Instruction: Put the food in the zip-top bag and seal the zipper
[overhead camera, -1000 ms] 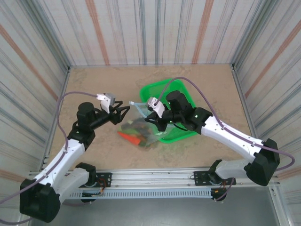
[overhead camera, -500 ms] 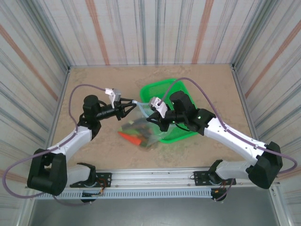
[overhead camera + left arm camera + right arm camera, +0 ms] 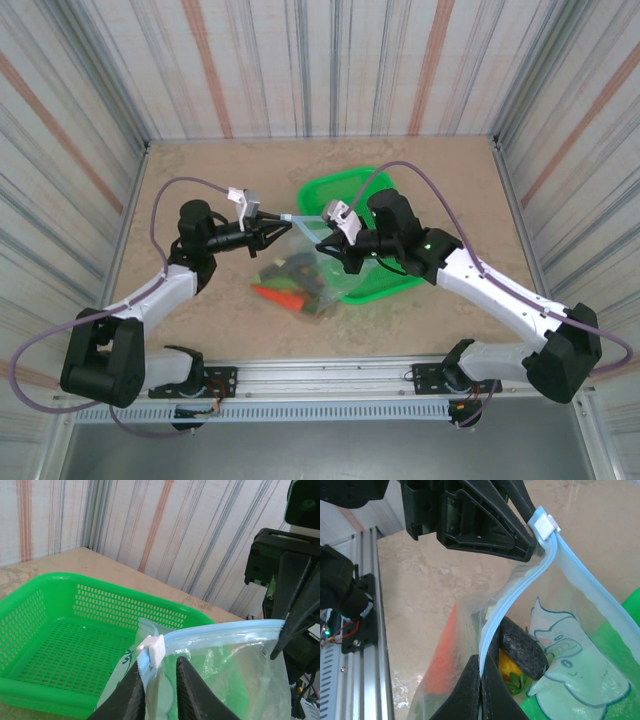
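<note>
Sealing stage, food judged loaded. The zip-top bag [image 3: 300,262] hangs between the two arms above the counter [image 3: 200,180], its lower part sagging against the near-left corner of the green basket [image 3: 335,190]. The right gripper [image 3: 480,687] is fully closed, pinching the zipper [image 3: 507,607] part-way along the strip. The left gripper [image 3: 159,672] has its jaws narrowly apart on either side of the strip's end, just beneath the white slider [image 3: 151,650]. A slit shows between them, and whether they have bitten on the film cannot be confirmed. To do the step well, the right pinch should hold firm as the anchor and keep the strip taut and straight. The left jaws should close squarely at the slider rather than on loose film, and the pull should run along the strip, not across it. A sideways tug would likely drag the floppy bag instead of joining the track. How much of the track is already joined cannot be told. The left wrist view gives the slider's seat and the jaw gap. The right wrist view gives the contents through the film: a dark piece [image 3: 520,647], a yellow fruit [image 3: 506,672] and an orange carrot [image 3: 444,655]. The top view gives the bag's position relative to basket and counter.
</note>
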{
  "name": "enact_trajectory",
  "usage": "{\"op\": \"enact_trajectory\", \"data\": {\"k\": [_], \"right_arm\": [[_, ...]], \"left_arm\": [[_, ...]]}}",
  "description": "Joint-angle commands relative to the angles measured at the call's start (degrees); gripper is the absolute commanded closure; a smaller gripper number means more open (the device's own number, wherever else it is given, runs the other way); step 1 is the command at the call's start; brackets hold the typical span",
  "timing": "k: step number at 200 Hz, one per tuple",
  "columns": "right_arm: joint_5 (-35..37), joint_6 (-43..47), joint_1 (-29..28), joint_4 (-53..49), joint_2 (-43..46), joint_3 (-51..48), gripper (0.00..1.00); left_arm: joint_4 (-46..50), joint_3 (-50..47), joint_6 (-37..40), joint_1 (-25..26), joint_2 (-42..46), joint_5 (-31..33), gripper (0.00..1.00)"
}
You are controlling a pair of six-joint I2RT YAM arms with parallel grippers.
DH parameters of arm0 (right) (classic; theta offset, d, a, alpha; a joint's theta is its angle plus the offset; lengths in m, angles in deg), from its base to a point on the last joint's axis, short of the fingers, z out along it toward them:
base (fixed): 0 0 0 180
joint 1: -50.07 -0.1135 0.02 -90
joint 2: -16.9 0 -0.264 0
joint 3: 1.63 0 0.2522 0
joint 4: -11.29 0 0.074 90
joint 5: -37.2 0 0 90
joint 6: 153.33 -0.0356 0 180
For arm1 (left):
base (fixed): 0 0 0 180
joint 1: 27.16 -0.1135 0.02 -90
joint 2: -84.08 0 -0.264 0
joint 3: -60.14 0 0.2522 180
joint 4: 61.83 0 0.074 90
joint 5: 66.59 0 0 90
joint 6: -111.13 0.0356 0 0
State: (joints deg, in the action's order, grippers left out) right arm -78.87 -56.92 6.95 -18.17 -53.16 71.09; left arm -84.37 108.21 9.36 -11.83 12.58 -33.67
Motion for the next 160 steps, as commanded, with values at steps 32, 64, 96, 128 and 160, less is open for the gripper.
{"op": "enact_trajectory", "data": {"k": [32,64,96,128,160], "right_arm": [[-1.4,-1.6,1.0,1.7,1.2,0.3,1.0],[-0.7,-1.4,1.0,1.0,1.1,1.1,1.0],[2.4,-1.4,0.9,0.1,1.1,3.3,0.8],[9.4,-0.2,1.0,-7.0,-1.8,11.6,0.67],[11.5,3.7,0.7,-15.7,-5.9,21.7,0.66]], "left_arm": [[2.5,1.8,2.7,0.1,-0.4,-1.0,0.9],[5.3,3.4,4.1,0.1,1.4,-1.2,0.99],[12.4,5.9,8.4,0.1,6.0,1.7,1.0],[25.4,11.2,15.9,0.1,12.5,8.3,1.0],[39.3,18.1,22.1,0.6,14.2,9.4,1.0]]}}
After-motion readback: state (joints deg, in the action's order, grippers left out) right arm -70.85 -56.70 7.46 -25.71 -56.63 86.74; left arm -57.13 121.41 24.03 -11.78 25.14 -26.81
